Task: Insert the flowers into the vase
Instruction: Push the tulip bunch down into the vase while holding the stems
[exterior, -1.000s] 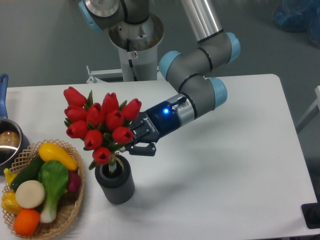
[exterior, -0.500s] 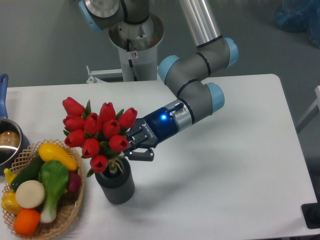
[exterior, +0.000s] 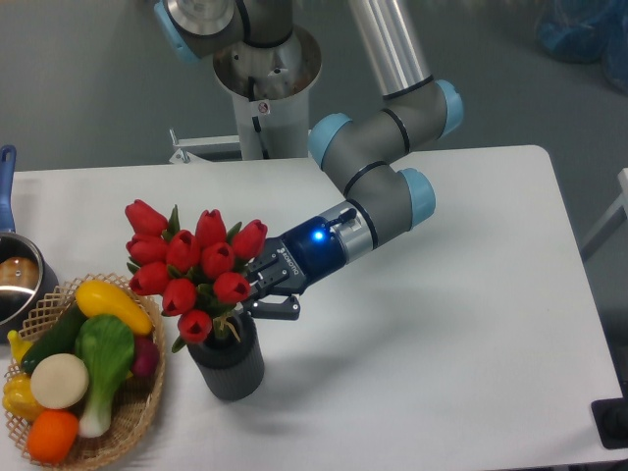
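The flowers (exterior: 191, 260), a bunch of red tulip buds with green leaves, stand tilted to the left, and their stems go down into the mouth of the vase (exterior: 232, 368). The vase is a short dark grey ribbed cylinder, upright on the white table. My gripper (exterior: 257, 292) reaches in from the right, just above the vase's rim, and is shut on the flowers at the stems below the buds. The buds and leaves hide the stems and most of the vase's mouth.
A wicker basket (exterior: 137, 417) of toy vegetables stands just left of the vase at the front left corner. A steel pot (exterior: 15, 280) with a blue handle sits at the left edge. The arm's base (exterior: 265, 88) is behind the table.
My gripper has moved down and a little left with the flowers. The stems have sunk deeper into the vase and the buds now sit lower over its mouth.
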